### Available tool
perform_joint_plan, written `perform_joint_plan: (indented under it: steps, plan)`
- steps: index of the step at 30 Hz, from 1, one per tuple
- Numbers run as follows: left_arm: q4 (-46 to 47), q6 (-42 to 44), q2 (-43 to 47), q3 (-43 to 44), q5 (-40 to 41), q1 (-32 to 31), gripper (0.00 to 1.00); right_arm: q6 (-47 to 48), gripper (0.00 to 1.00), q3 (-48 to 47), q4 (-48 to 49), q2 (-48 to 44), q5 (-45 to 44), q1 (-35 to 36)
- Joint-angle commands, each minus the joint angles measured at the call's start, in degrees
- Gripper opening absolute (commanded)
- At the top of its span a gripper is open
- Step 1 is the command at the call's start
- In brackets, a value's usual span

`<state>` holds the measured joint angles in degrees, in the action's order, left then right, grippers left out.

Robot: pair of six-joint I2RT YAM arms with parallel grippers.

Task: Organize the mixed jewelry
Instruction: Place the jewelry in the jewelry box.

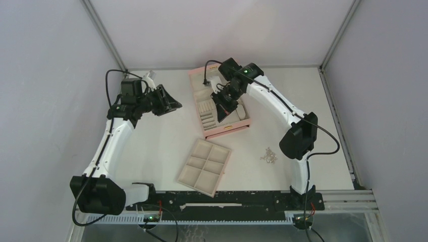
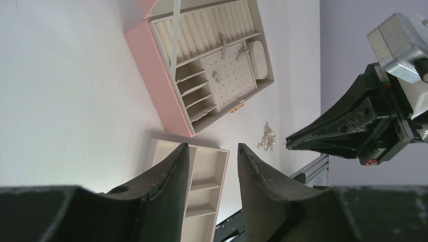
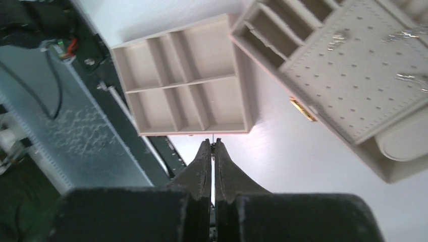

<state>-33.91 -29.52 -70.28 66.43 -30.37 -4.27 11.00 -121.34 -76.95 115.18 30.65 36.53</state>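
My right gripper [image 3: 212, 146] is clenched tight, tips pressed together. Whether some tiny piece is pinched between them I cannot tell from its own camera. Straight past those tips lies the tray [image 3: 212, 108], all six compartments bare, and up to the right of them is the box [image 2: 156, 75], where a few earrings [image 3: 337, 39] already sit on the dotted panel. My left gripper [image 2: 212, 166] hangs released with nothing between its fingers. It is pointed across the table, with the box ahead of it and the tray just under its fingertips in its view. The rest of the jewelry is a small silver pile [image 1: 269, 155] on the bare table, well apart from both sets of fingers and nearer the right arm's elbow than its tips. My worries from here start with the right tips: if they do carry something, it is so small that it could slip out unnoticed over the gap between tray and box. The pile looks tangled, so a pinch on one piece may drag a chain and scatter the others. The tray looks light, and a low approach could shove it. With both wrists near the box, the two arms could also clash.
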Motion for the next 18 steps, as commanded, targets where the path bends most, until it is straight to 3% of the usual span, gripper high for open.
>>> perform_joint_plan:
  steps: [1,6,18]
  plan:
    - [2.2,1.0,-0.3,-0.2,-1.3,0.1,0.45,-1.3,0.00,-1.8,3.4,2.1,-10.1,0.4]
    - [2.3,1.0,0.1,-0.3,-1.1,0.1,0.45,-2.6,0.00,-5.5,4.2,8.9,-24.1,0.8]
    - [1.9,1.1,0.1,-0.4,-0.9,0.1,0.45,-0.2,0.00,-6.0,9.1,11.6,-24.4,3.1]
